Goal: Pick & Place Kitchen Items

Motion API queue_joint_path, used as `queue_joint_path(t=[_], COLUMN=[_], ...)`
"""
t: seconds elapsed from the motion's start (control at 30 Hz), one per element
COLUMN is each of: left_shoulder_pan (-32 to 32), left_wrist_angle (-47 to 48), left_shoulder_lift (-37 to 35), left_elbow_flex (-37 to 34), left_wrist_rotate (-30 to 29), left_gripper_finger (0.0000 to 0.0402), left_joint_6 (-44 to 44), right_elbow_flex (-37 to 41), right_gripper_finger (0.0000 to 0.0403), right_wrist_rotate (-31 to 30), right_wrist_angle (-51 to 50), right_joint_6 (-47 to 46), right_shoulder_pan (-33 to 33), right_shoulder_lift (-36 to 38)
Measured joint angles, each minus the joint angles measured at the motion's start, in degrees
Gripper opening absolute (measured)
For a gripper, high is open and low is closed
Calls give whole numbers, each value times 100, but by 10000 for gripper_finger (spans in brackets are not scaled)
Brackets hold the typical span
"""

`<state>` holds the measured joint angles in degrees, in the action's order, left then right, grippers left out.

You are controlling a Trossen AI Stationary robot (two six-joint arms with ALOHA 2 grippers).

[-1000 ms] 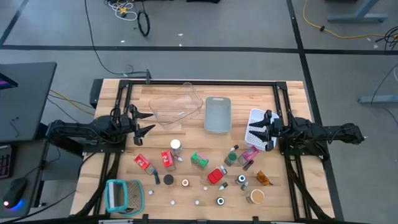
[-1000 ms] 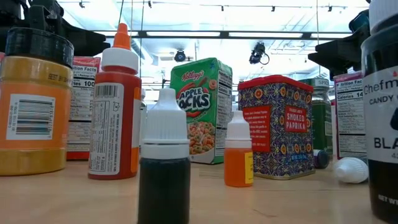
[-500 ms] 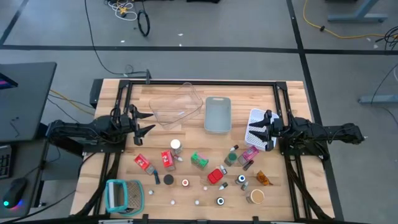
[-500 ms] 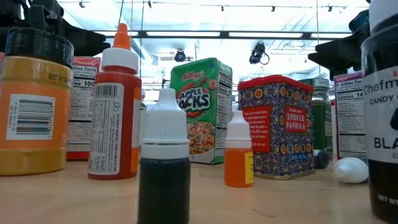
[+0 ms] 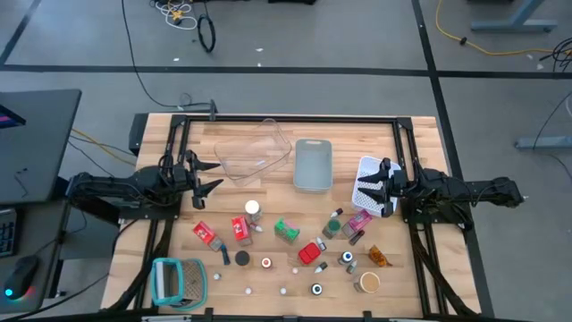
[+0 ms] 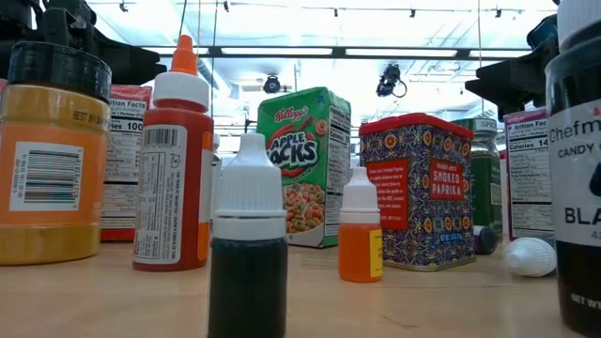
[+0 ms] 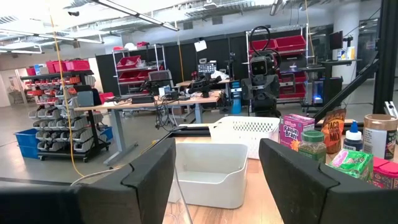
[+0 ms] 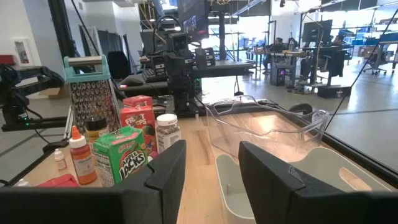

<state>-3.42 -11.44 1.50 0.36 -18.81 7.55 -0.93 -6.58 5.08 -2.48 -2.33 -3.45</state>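
Both pincers hang above the table, well apart from each other and holding nothing. On the table's left side, the left pincer [image 5: 207, 177] has its two dark fingers [image 7: 149, 177] spread wide, pointing inward toward the clear bin [image 5: 253, 152]. On the right side, the right pincer [image 5: 368, 190] has its fingers [image 8: 165, 171] parted with a clear gap between them, and it sits over the edge of the white slotted basket [image 5: 370, 170].

Between the two pincers, along the far half of the table [image 5: 286, 125], stand the clear bin, then the grey bin [image 5: 313, 165], then the white basket.

The kitchen items lie scattered across the near half of the table, none of them touching a pincer. Among them are a red packet [image 5: 205, 234], a second red packet [image 5: 239, 228], a white-capped jar [image 5: 253, 210], a green Apple Jacks box [image 6: 302, 167], a red paprika tin [image 6: 417, 191], a pink box [image 5: 359, 219], a brown jar [image 5: 367, 283], and several small capped bottles, such as the orange dropper bottle [image 6: 360, 227]. The white caps of small upright bottles dot the near edge.

A teal-framed metal grater stands at the near left corner.

From table height, the bottles and boxes crowd the foreground and hide most of both arms.
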Motion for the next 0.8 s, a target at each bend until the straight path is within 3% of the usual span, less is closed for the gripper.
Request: queue_joint_path(t=[0.43, 0.8], left_shoulder_pan=[-2, -2], left_wrist_angle=[-4, -280], left_shoulder_lift=[0, -2], left_elbow_flex=[2, 2], left_wrist_rotate=[66, 138], left_gripper_finger=[242, 242], left_joint_6=[-11, -694], right_elbow_flex=[-1, 0], right_gripper_finger=[160, 160], right_wrist_rotate=[-1, -2], right_wrist_angle=[-1, -1], right_joint_6=[0, 163], right_shoulder_pan=[-2, -1], right_shoulder_lift=[-1, 1])
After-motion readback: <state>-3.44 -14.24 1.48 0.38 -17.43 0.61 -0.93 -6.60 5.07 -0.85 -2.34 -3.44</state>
